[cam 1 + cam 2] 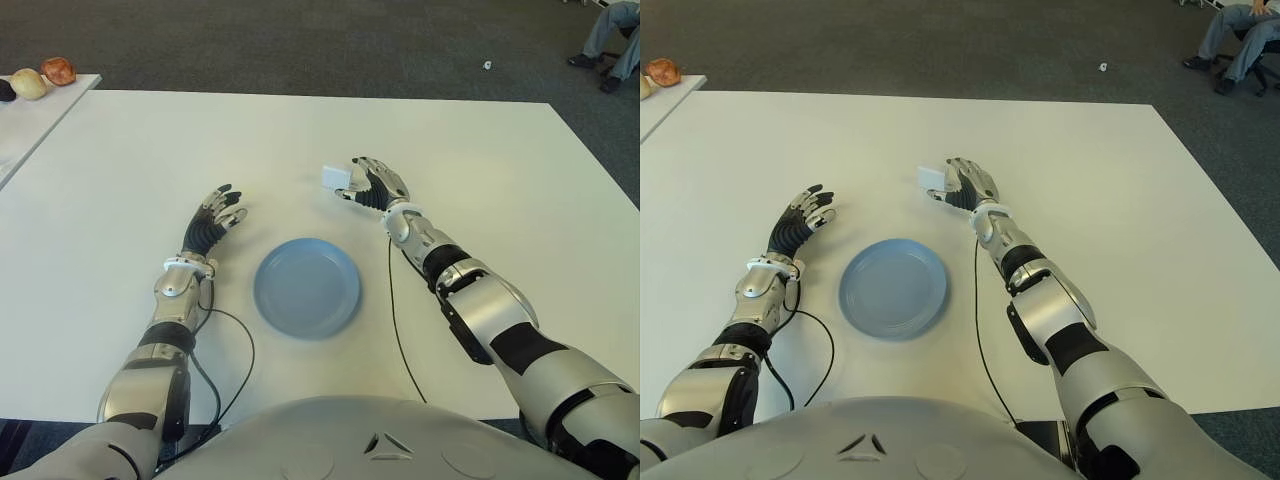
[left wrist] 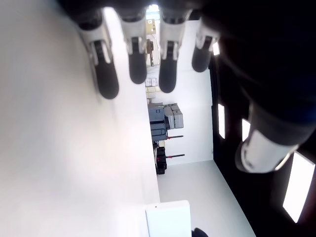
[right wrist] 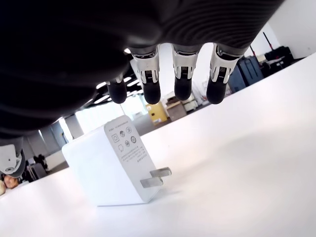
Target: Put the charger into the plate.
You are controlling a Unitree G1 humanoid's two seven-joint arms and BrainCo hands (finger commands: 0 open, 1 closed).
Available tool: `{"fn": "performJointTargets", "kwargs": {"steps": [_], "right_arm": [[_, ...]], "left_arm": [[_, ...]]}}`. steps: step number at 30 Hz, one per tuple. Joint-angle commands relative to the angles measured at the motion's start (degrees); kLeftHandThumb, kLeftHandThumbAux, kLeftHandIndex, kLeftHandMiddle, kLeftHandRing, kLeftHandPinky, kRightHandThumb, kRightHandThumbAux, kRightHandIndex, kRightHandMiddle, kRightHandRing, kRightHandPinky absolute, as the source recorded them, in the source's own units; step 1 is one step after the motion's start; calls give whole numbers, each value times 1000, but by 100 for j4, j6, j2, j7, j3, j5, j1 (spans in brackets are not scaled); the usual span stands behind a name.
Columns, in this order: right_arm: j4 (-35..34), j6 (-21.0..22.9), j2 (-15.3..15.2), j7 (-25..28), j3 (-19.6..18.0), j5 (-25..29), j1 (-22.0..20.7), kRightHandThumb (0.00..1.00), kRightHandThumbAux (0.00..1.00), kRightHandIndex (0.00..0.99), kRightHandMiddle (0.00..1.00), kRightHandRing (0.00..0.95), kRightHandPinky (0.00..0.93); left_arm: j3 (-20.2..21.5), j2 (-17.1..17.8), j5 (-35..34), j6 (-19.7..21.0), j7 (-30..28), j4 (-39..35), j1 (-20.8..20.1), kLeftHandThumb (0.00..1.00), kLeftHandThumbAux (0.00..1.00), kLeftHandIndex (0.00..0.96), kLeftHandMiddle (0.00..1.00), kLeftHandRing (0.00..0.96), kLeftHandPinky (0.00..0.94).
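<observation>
A white cube charger (image 1: 334, 177) with its prongs sideways stands on the white table (image 1: 480, 180), beyond the empty blue plate (image 1: 307, 287). My right hand (image 1: 362, 184) is just right of the charger, its fingers arched over it. In the right wrist view those fingertips (image 3: 182, 86) hover above the charger (image 3: 111, 168) without gripping it; the hand is open. My left hand (image 1: 216, 218) shows left of the plate with its fingers (image 2: 107, 81) spread and nothing in them.
A second table (image 1: 30, 120) at the far left carries several round fruit-like items (image 1: 45, 76). Thin black cables (image 1: 240, 350) run from both wrists toward my body. A person's legs (image 1: 612, 40) are at the far right on the carpet.
</observation>
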Motion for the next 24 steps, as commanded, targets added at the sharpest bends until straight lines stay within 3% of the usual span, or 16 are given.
{"fn": "performJointTargets", "kwargs": {"steps": [1,24], "right_arm": [[76,-22,64,82,75,-65,-143,322,355,0,0,0,0],[135,-191,139,285,113,3,-199,303,414,0,0,0,0]], "left_arm": [[-64,-166,28,261,-134,124,397,0,658,128,201,152,81],[-40,-276,-96,278,-193,-416,854,0,653,146,229,171,68]]}}
